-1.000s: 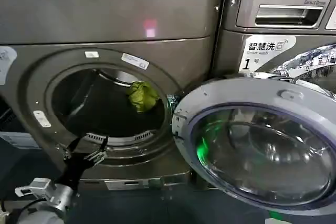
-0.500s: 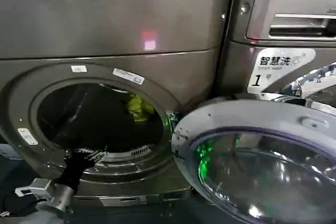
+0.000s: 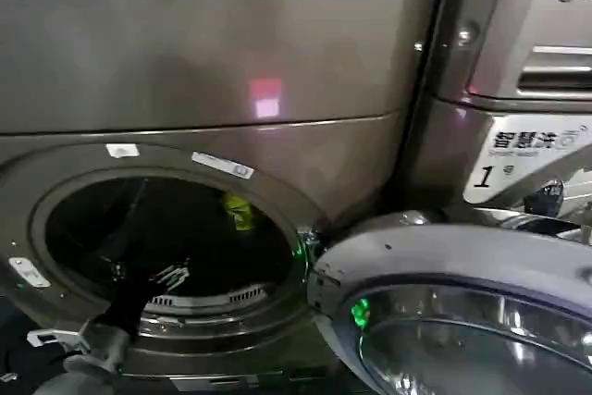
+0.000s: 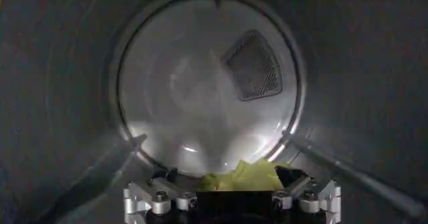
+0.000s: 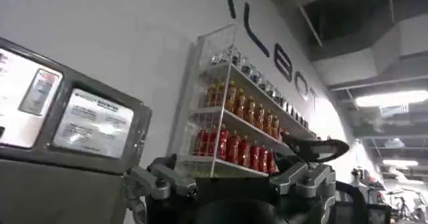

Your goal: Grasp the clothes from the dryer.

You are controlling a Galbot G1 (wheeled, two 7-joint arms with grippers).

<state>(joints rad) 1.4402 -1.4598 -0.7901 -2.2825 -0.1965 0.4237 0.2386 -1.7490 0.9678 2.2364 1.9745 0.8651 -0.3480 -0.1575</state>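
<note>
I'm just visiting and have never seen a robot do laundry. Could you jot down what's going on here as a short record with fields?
Machine: dryer, bronze-grey, port wide open
Door: door swung out to the right of the port
Contents: clothes, a small yellow-green bunch deep in the drum
Left tool: left tool inside the port, fingers spread, clothes just ahead, not gripped
Right tool: right tool raised away from the dryer, facing a shelf of bottles
Neighbour: LG machine to the right
Step done: reach-in under way, grasp not yet made

clothes (image 3: 239,209): yellow-green | dryer (image 3: 213,53): dark bronze-grey, red light (image 3: 265,97)
</note>
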